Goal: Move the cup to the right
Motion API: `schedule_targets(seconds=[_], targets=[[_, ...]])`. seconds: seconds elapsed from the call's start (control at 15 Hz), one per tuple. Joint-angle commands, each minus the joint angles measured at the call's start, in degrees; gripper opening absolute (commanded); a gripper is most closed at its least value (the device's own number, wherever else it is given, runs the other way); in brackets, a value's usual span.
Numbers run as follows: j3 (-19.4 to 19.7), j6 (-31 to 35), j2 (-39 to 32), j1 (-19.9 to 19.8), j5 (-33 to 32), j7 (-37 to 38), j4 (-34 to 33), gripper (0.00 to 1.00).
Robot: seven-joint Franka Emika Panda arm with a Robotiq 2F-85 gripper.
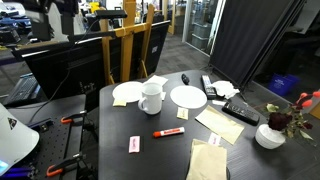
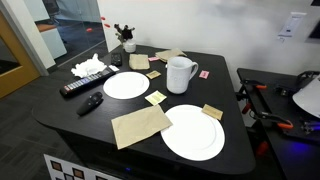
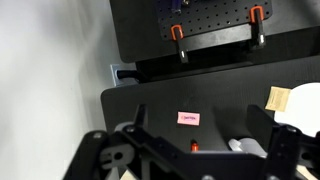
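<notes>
The cup (image 1: 151, 97) is a plain white mug with a side handle. It stands upright near the middle of the black table (image 1: 120, 135), between two flat white plates, and shows in both exterior views (image 2: 180, 74). My gripper (image 3: 208, 135) shows in the wrist view and the first exterior view, high above the table, open and empty, with its dark fingers wide apart. A pale rounded shape (image 3: 245, 147) low between the fingers appears to be the cup, mostly hidden by the gripper body. The arm is partly in view in both exterior views.
White plates (image 1: 188, 97) (image 1: 127, 92) flank the cup. A red marker (image 1: 168, 131) and a pink card (image 1: 134, 144) lie in front of it. A remote (image 1: 240, 110), brown napkins (image 2: 140, 125), sticky notes, tissues (image 2: 90, 68) and a low white bowl with flowers (image 1: 269, 135) share the table.
</notes>
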State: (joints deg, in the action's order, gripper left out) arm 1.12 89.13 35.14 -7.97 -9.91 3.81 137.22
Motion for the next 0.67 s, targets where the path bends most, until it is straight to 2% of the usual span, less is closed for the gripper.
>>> schedule_targets(seconds=[0.0,0.33,0.6], targets=[[0.99,4.88,-1.48,2.54,1.47,-0.69,0.21,1.00],[0.99,16.89,-5.96,5.75,4.54,-3.18,1.39,1.00],[1.52,25.29,-11.33,7.37,6.30,-8.26,1.72,1.00]])
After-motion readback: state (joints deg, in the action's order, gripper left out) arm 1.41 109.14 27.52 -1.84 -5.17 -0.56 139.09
